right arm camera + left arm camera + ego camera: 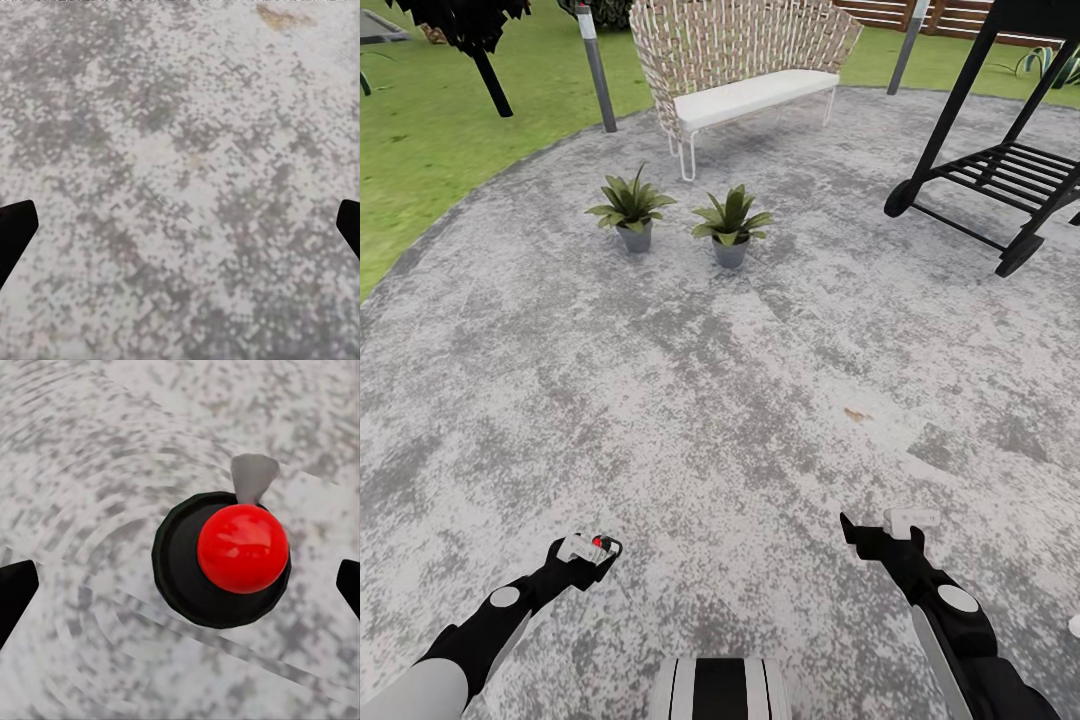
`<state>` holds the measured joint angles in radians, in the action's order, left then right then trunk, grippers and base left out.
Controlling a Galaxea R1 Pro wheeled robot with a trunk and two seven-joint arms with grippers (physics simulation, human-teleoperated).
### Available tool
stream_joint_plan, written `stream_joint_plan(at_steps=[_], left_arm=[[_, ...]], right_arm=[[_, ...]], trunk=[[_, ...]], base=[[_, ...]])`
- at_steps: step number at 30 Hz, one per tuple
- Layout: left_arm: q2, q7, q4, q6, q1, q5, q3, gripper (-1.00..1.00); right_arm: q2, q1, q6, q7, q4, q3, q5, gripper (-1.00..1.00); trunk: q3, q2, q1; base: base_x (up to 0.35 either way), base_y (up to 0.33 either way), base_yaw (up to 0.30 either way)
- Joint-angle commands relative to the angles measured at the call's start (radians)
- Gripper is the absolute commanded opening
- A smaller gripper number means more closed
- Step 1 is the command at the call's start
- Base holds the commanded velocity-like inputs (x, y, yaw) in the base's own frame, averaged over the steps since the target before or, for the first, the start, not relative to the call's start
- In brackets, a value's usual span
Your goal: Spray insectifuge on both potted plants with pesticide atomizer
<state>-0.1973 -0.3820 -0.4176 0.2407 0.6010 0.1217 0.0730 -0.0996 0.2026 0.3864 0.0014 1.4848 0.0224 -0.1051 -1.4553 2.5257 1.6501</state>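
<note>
Gripping the pesticide atomizer [592, 546] at about seven o'clock of the head view, the left gripper [588, 551] had its fingers [15, 594] spread either side of the bottle's red top, so it seemed held lower down, while the right gripper [880, 530] at five o'clock hung open with nothing between its fingers. Both potted plants [631, 208] [731, 225] stood side by side at twelve o'clock on the grey paving [690, 400], well apart from the bottle. Spraying from there would likely fall short of the leaves, and a loose hold might let the bottle twist.
</note>
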Motion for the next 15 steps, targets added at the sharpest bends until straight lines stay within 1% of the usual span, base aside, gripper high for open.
stream_joint_plan(at_steps=[1, 8, 12, 15], left_arm=[[-0.001, 0.003, 0.0, 0.008, 0.0, 0.01, 0.003, 1.0], [-0.001, 0.003, 0.0, 0.008, 0.0, 0.01, 0.002, 1.0], [-0.001, 0.003, 0.0, 0.008, 0.0, 0.01, 0.002, 1.0], [-0.001, 0.002, 0.0, 0.008, 0.0, 0.01, 0.002, 1.0]], right_arm=[[0.0, 0.0, 0.005, 0.0, 0.001, 0.001, -0.01, 1.0], [0.0, 0.0, 0.005, 0.0, 0.001, 0.001, -0.01, 1.0], [0.0, 0.0, 0.005, 0.0, 0.002, 0.001, -0.01, 1.0], [0.0, 0.0, 0.005, 0.0, 0.001, 0.001, -0.01, 1.0]], trunk=[[-0.001, 0.0, 0.0], [-0.001, 0.0, 0.0], [-0.001, 0.0, 0.0], [-0.001, 0.0, 0.0]], base=[[0.0, 0.0, 0.0], [0.0, 0.0, -0.013], [0.0, 0.0, -0.149], [0.0, 0.0, -0.069]])
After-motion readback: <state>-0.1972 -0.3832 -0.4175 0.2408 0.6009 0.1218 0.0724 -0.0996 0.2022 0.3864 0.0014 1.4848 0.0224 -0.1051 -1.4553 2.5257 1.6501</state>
